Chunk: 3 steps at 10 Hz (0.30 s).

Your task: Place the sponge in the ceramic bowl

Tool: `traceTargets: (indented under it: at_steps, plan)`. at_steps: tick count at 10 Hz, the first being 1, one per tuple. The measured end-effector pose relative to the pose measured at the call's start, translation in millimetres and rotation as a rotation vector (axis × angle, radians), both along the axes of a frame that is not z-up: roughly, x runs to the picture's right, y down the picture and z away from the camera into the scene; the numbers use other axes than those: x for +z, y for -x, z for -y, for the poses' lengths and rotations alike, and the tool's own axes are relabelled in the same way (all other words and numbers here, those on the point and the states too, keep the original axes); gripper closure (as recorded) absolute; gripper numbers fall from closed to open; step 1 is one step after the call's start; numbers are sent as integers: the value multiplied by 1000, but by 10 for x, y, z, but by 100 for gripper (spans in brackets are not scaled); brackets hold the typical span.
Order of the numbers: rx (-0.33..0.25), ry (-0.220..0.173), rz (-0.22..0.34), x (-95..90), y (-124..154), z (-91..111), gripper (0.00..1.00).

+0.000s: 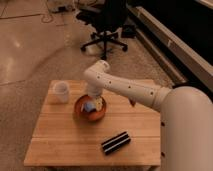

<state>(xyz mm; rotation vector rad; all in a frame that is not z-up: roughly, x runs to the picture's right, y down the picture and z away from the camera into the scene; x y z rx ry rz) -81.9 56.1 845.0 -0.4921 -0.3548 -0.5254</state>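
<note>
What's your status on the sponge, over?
Claw low over ceramic bowl. Sponge inside bowl, beneath claw. White cup and black box apart, nothing blocking.

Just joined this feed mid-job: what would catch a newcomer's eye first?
The white arm reaches down over the wooden table, its gripper just above the ceramic bowl at mid-table, beside a bluish sponge. A white cup stands left of the bowl. A black bar-shaped object lies near the front edge.
</note>
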Motion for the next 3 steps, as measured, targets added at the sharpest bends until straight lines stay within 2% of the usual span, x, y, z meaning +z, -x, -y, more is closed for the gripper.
traceTargets:
  at_steps: [2, 3]
  plan:
    - [11, 30, 16, -44, -24, 59, 20]
    - [9, 57, 24, -64, -28, 94, 20]
